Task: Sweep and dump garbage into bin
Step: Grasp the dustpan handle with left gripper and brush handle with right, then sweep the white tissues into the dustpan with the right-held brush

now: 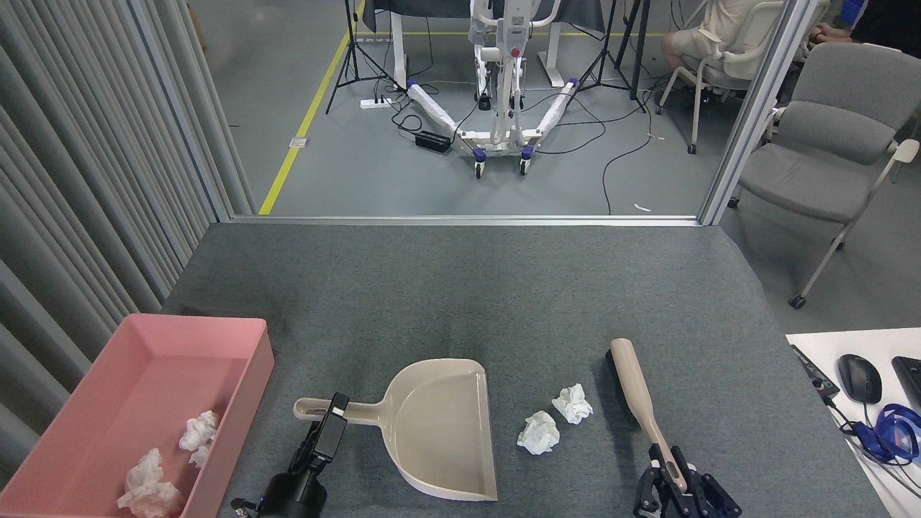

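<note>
Two garbage wads [554, 421] lie on the grey mat between dustpan [442, 428] and brush [640, 399]; light, soft, easily scattered. Right gripper [673, 478] pinches the brush handle's end. Left gripper [327, 432] at dustpan handle; its finger state cannot be told. Bin [248, 374] sits left.

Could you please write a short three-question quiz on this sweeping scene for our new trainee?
1. True or false: the dustpan already holds tissue.
2. How many tissue wads lie on the mat between the dustpan and the brush?
3. Which claw is closed on the brush handle: A left claw, B right claw?

Key: 1 false; 2 two; 3 B. The pink bin already holds wads.
</note>
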Motion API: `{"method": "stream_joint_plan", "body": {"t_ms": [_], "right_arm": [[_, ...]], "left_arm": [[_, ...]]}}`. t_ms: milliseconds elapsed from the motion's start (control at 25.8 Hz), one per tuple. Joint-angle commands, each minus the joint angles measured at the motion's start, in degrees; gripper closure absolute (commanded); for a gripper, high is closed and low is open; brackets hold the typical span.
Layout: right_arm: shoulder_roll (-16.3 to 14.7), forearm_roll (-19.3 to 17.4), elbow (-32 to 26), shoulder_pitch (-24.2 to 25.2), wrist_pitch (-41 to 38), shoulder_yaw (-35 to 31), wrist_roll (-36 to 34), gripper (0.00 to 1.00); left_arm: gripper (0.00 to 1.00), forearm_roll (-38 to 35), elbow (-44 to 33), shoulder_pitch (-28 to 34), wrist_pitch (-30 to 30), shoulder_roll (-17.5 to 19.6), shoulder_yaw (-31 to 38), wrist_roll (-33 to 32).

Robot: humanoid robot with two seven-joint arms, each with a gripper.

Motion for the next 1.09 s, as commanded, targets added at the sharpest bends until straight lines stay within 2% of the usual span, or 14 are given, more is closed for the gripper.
{"method": "stream_joint_plan", "body": {"t_ms": [0,233,310,427,620,931,1047], "right_arm": [[0.03,0.0,-0.12,0.1,-1.09,0.04,-0.18,1.0],[0.29,0.09,-3.2,1.59,-3.64,0.13,0.26,1.0],[0.64,0.09,-5.31,2.91,-4.26,0.48,0.61,1.0],[2.49,0.18,-7.68,4.94,-4.78,1.09,2.54,1.0],[2.93,0.88,-10.93,9.15,-5.31,1.01,3.33,1.0],[2.93,2.11,-10.58,9.86,-7.68,3.29,5.62,1.0],[4.33,2.38,-10.67,9.86,-8.39,6.54,6.59,1.0]], "left_arm": [[0.12,0.09,1.11,-0.53,0.13,-0.65,0.01,0.05],[0.22,0.0,1.9,-0.8,-0.05,-1.26,0.01,1.28],[0.26,0.0,1.99,-0.97,-0.05,-1.35,0.01,1.63],[0.27,0.0,2.69,-1.5,-0.05,-1.44,0.28,1.72],[0.33,-0.08,3.13,-1.68,-0.14,-1.35,0.28,3.04],[0.42,-0.17,3.13,-1.59,-1.81,-1.18,0.28,3.12],[0.45,-0.35,3.13,-1.59,-2.25,-1.18,0.36,3.56]]}}
